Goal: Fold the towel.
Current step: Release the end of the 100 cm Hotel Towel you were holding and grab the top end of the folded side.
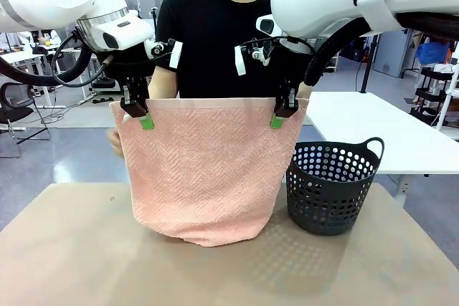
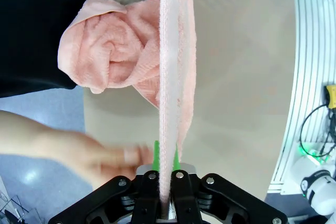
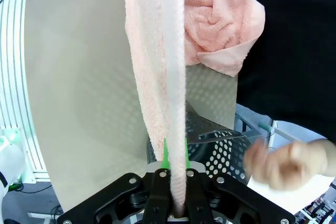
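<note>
- Jaws of both grippers pinch the top edge of the towel (image 1: 201, 170): left gripper (image 1: 143, 117) at one upper corner, right gripper (image 1: 280, 115) at the other.
- Between them the towel hangs spread, its lower end bunched on the table (image 1: 64, 249).
- Just beside the towel stands a dark basket (image 1: 333, 185).
- Close by the left gripper is a person's hand (image 2: 100, 156).

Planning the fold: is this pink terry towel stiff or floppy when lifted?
Likely floppy: the pale pink terry towel hangs limp from left gripper and right gripper, bottom bunched on table. Probably not slippery: two pinches hold it.
</note>
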Controlling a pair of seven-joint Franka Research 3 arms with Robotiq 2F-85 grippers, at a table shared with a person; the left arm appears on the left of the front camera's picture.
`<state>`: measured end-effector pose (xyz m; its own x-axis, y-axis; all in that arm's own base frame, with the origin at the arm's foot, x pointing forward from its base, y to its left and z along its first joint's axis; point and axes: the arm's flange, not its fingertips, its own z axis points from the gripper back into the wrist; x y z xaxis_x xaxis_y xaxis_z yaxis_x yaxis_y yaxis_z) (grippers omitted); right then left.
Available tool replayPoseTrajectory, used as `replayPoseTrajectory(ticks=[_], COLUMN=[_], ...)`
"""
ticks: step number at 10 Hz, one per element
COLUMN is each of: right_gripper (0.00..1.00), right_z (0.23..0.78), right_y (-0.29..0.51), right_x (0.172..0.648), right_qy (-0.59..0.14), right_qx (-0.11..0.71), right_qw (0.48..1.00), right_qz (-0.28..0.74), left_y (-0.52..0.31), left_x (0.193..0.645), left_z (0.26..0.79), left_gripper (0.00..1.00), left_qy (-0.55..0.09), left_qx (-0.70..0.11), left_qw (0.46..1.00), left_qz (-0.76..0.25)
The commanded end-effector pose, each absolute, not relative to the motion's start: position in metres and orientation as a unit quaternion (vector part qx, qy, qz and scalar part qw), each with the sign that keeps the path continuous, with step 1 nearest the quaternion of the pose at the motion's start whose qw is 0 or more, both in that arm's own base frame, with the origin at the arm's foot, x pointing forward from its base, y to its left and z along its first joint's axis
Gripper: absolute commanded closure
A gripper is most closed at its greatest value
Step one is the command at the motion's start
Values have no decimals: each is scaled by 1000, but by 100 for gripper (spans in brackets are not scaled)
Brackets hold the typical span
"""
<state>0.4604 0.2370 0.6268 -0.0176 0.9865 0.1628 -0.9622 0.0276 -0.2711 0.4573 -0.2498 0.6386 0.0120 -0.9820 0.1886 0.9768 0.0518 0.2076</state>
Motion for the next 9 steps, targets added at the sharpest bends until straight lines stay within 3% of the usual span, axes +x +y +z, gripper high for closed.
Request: replayPoseTrajectory(ticks=[1, 9], right_gripper=[100, 100], right_z=[627, 627], right_y=[236, 236], right_x=[461, 461], right_qy=[-154, -154], right_qx=[-39, -39], right_qw=[701, 701], right_qz=[696, 696], left_y=[-249, -249], left_x=[458, 458], left_z=[640, 640], left_gripper=[100, 100], left_qy=[-141, -141], left_qx=[13, 13], left_qw=[711, 711], left_qz=[-689, -689])
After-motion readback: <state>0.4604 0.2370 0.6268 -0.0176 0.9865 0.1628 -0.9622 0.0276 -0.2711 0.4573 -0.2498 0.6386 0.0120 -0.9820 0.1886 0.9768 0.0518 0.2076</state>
